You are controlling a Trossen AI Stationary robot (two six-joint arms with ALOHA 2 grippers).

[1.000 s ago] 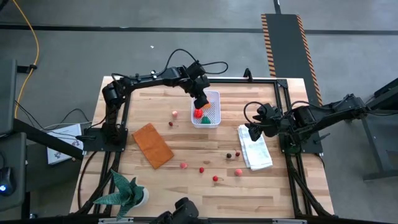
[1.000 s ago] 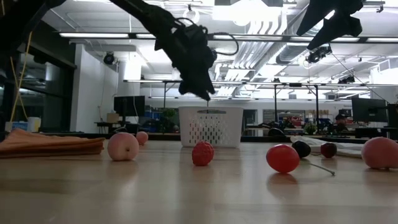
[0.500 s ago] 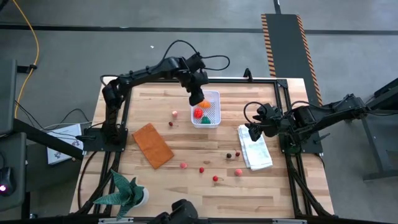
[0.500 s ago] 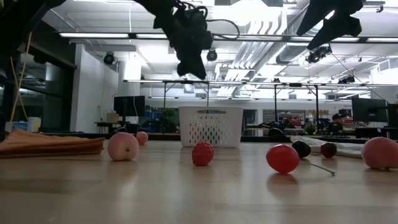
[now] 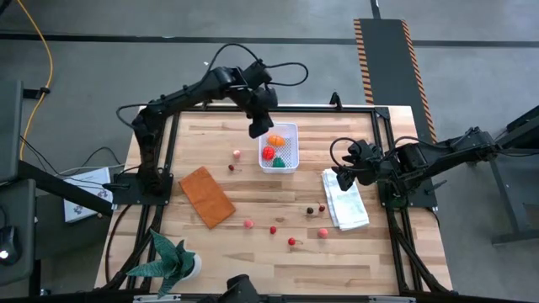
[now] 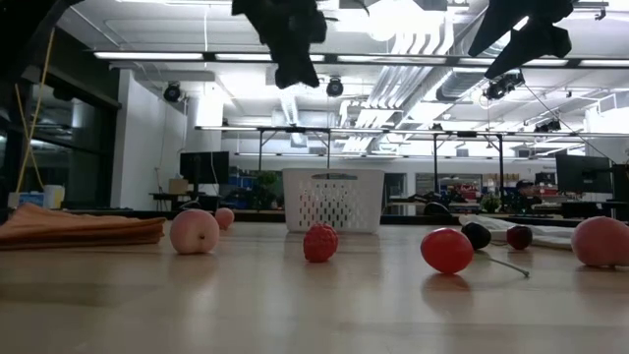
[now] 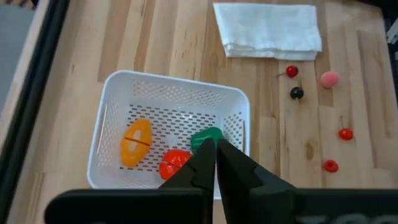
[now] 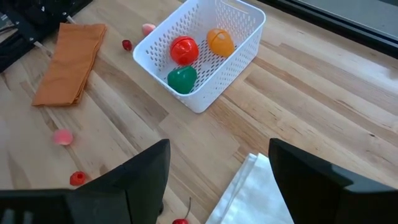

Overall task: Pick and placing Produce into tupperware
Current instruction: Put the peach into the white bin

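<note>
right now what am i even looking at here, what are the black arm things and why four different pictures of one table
These are two robot arms at a wooden table, each ending in a two-finger gripper. One picture looks straight down, one looks level across the tabletop, and two come from cameras on the arms' wrists.

The left gripper hangs above the white basket, fingers shut and empty. The basket holds an orange piece, a red ball and a green piece. The right gripper waits open over a folded white cloth.

Small berries lie loose on the table, with an orange-brown cloth and a green plant.
</note>
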